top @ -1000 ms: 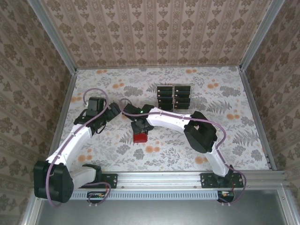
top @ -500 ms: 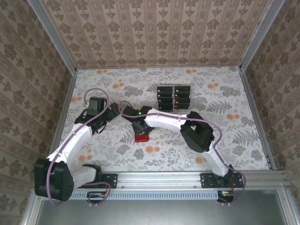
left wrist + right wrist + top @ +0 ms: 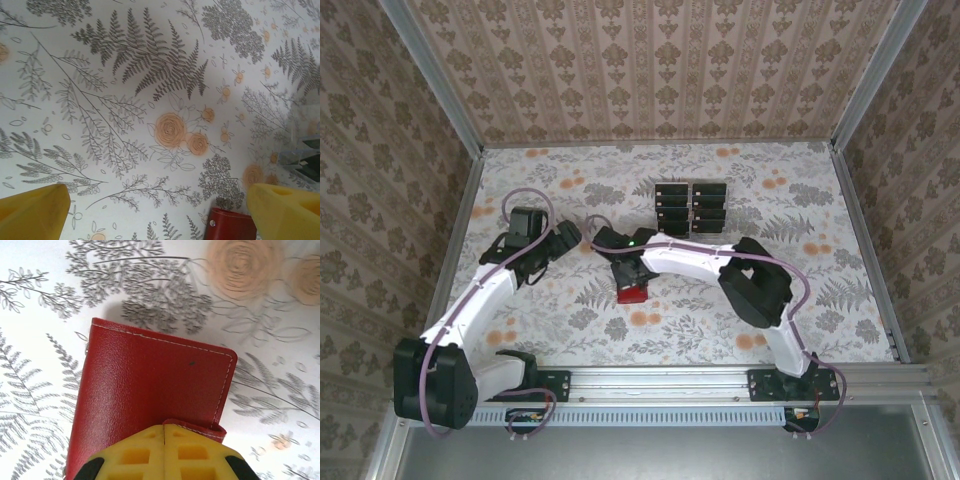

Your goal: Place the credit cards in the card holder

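Note:
The red card holder (image 3: 632, 293) lies on the flowered table in front of the arms. Seen from the right wrist, it (image 3: 150, 385) lies under my right gripper (image 3: 165, 426), whose yellow fingers are shut together on its small raised flap (image 3: 207, 428). From above, my right gripper (image 3: 626, 272) points down at the holder's far end. My left gripper (image 3: 558, 243) hangs open to the left of it, nothing between its fingers (image 3: 30, 212); the holder's corner with the metal snap (image 3: 230, 226) shows by its right finger. Several black credit cards (image 3: 690, 205) lie in two columns farther back.
A clear plastic piece (image 3: 302, 155) shows at the right edge of the left wrist view. Patterned walls with metal rails (image 3: 455, 235) close in the table on three sides. The arm bases sit on the front rail (image 3: 660, 385).
My right gripper has closed from half open to shut on the holder's flap. The card holder and the right arm's elbow have shifted slightly right. The left arm has barely moved.

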